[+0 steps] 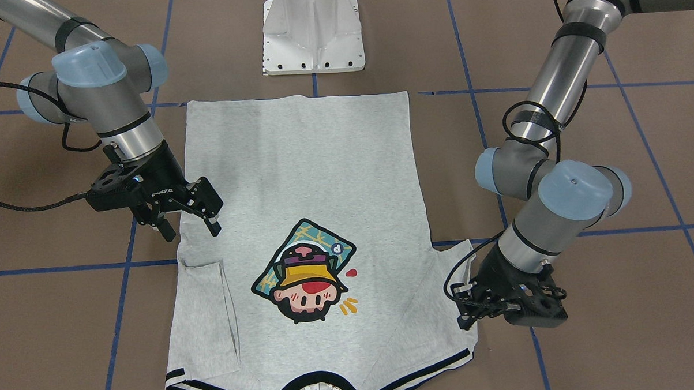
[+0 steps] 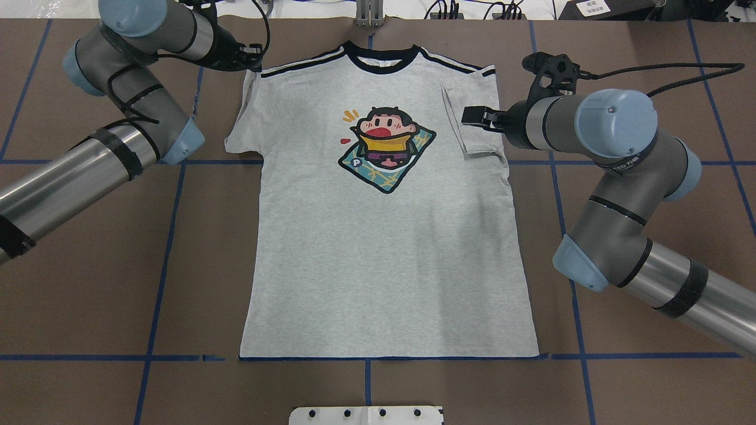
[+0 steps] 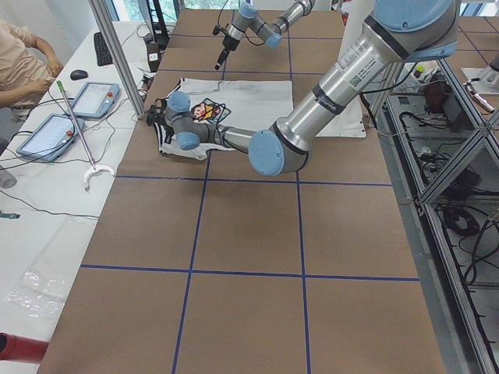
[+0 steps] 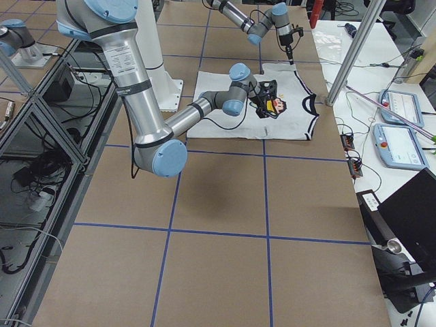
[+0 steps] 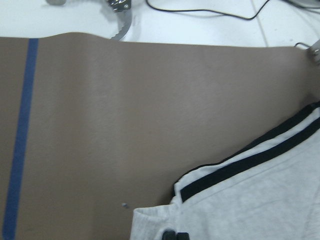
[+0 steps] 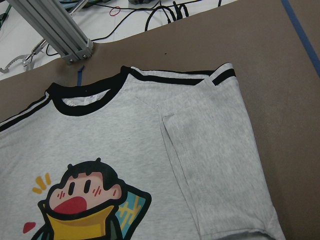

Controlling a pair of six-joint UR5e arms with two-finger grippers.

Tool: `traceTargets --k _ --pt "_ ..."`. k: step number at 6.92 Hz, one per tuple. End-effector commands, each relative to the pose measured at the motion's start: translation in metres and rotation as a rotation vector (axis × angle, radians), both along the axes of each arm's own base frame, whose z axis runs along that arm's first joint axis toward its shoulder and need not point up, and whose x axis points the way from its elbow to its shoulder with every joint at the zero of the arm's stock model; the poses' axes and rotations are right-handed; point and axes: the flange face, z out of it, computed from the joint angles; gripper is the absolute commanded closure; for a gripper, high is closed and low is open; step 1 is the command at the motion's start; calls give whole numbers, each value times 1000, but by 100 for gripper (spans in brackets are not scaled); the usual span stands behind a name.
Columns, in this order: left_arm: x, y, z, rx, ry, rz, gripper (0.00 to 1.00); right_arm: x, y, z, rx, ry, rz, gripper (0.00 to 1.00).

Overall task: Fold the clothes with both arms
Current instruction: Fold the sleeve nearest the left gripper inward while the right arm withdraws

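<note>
The light grey T-shirt (image 2: 378, 248) lies flat, face up, with its cartoon print (image 1: 306, 271) showing and its collar (image 2: 381, 59) on the far side from the robot's base. The sleeve (image 6: 215, 150) on my right is folded in over the body. Just above that fold my right gripper (image 1: 189, 226) hovers open, holding nothing. At the other sleeve (image 1: 451, 272), near the striped shoulder, my left gripper (image 1: 465, 309) is down. Its fingertips (image 5: 170, 235) are together in the left wrist view, pinching a raised edge of the cloth.
The white pedestal (image 1: 312, 31) stands at the shirt's hem side. Blue tape lines (image 2: 171, 236) cross the brown table. Past the collar-side table edge are cables and an aluminium post (image 6: 50, 25). A person (image 3: 19, 66) sits at a side desk with tablets.
</note>
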Motion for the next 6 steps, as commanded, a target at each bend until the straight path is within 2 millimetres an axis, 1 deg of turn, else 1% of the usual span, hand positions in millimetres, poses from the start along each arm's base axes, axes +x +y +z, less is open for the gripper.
traceTargets --k 1,2,3,4,5,6 --pt "59 31 -29 -72 49 8 100 1 -2 7 -5 13 4 0" --pt "93 11 -49 -59 1 -75 100 4 0 11 -8 16 4 0" --pt "98 4 -44 -65 -15 -81 100 4 0 10 -4 17 11 0" --pt "100 -4 -19 -50 -30 -128 100 5 -1 11 -2 22 17 0" --pt "100 -5 -10 -46 -30 -136 100 4 -1 11 -2 22 17 0" --pt "101 -6 -18 -40 -23 -136 57 3 -1 10 -2 21 18 0"
